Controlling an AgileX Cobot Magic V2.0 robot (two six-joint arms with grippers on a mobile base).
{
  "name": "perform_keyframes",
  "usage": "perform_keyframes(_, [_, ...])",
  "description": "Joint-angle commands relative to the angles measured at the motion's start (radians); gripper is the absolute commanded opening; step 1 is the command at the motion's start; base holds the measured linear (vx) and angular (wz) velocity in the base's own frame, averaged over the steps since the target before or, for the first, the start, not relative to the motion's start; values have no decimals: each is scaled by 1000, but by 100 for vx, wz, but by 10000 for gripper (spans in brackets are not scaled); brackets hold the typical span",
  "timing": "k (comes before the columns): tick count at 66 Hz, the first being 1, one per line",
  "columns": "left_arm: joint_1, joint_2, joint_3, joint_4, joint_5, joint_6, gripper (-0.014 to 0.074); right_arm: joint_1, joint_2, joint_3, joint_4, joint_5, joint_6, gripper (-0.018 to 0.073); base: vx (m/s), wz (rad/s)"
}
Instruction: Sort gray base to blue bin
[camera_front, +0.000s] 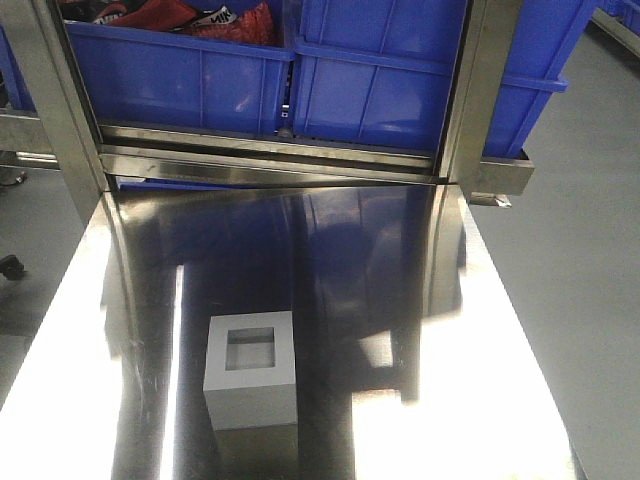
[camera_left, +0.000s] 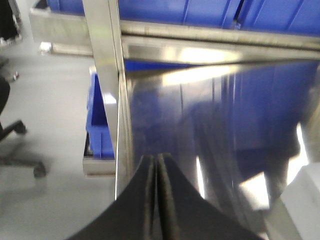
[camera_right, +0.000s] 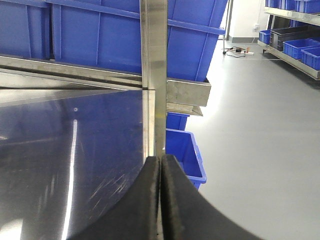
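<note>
While the left pincer (camera_left: 156, 157) and the right pincer (camera_right: 161, 159) were both pinched together, the gray base (camera_front: 250, 370) stood recess-up on the steel table (camera_front: 420, 300), to the left pincer's right, so a good grasp probably needed wide-opened jaws squared on opposite walls, with the blue bin (camera_front: 380, 100) lying ahead.

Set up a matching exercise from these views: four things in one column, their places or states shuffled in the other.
1. gray base
2. blue bin
3. left gripper
4. right gripper

a. shut, by the table's right edge
b. on the table, recess facing up
c. on the rack behind the table
d. shut, by the table's left edge

Pairs: 1-b, 2-c, 3-d, 4-a
</note>
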Motion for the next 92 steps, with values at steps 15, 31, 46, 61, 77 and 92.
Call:
perform_keyframes(15, [-1,76,-40,-5,-8,-2,-6,-5,-11,14,-6,-74,-5,-9,0,0])
perform_keyframes(31, [-1,74,-40,-7,-1,-5,-2,-5,-11,14,-6,-74,-5,-9,0,0])
perform_keyframes(46, [-1,74,-40,-6,9,-4,45,-5,-11,14,-6,-74,-5,-9,0,0])
perform_keyframes(61, [-1,74,-40,-6,9,-2,200,-5,-11,14,-6,-74,-5,-9,0,0])
perform_keyframes(77, [-1,74,-40,-4,1,22,429,-5,-11,14,-6,-74,-5,-9,0,0])
perform_keyframes(92, [-1,74,-40,-7,-45,28,452,-5,-11,14,-6,-74,-5,-9,0,0])
